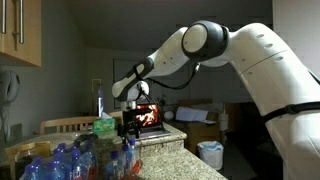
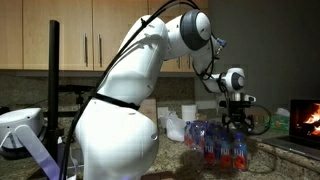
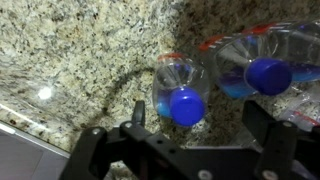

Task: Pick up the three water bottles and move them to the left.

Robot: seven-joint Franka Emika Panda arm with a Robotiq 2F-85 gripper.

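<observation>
My pincer [image 3: 196, 115] hangs released, jaws spread above a red-labelled water bottle [image 3: 184, 100] to drop around it. A second bottle [image 3: 268, 74] crowds one jaw.

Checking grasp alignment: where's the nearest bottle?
Wrist view: the blue-capped bottle stands on the granite counter, framed between the spread fingers, with a second bottle close beside it toward the picture's right.

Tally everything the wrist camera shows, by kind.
Blue-capped bottles: 2
Fingers: 2
Granite countertop: 1
Total: 5
</observation>
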